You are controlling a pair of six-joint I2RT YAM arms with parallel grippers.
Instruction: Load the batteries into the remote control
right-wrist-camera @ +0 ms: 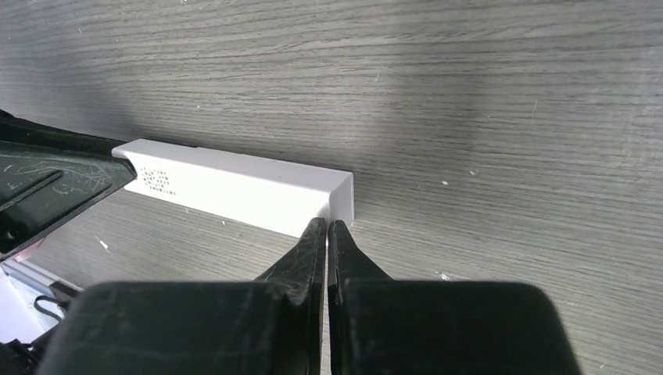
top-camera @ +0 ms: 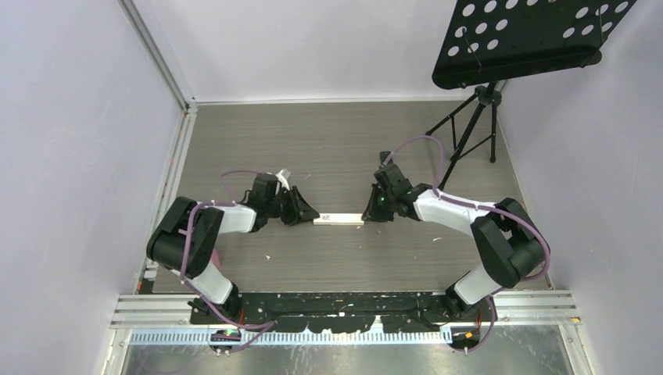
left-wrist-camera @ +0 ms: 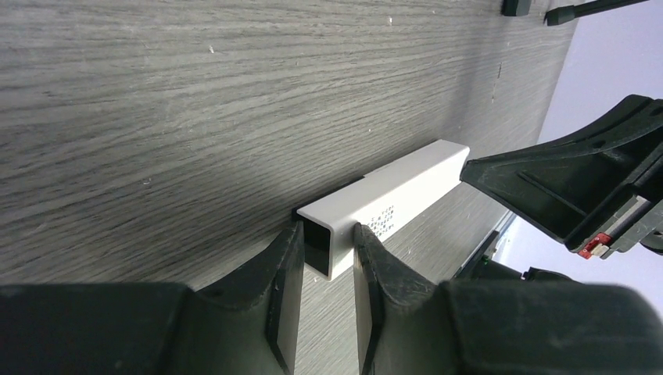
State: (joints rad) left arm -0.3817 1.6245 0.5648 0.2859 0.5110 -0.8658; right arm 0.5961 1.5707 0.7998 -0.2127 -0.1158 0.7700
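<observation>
Currently one remote (top-camera: 338,219), white, lies mid-bench (top-camera: 328,148), open room all round. Two grippers: left gripper (left-wrist-camera: 328,242) clamps one end; right gripper (right-wrist-camera: 327,228) fully closed, empty, tips at the other end.

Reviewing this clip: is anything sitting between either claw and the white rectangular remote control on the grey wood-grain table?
Nothing visible does. The left claw has its fingers on either side of one end of the white rectangular plastic remote control, apparently clamping it. The right claw is shut, with its tips right against the opposite end.
</observation>
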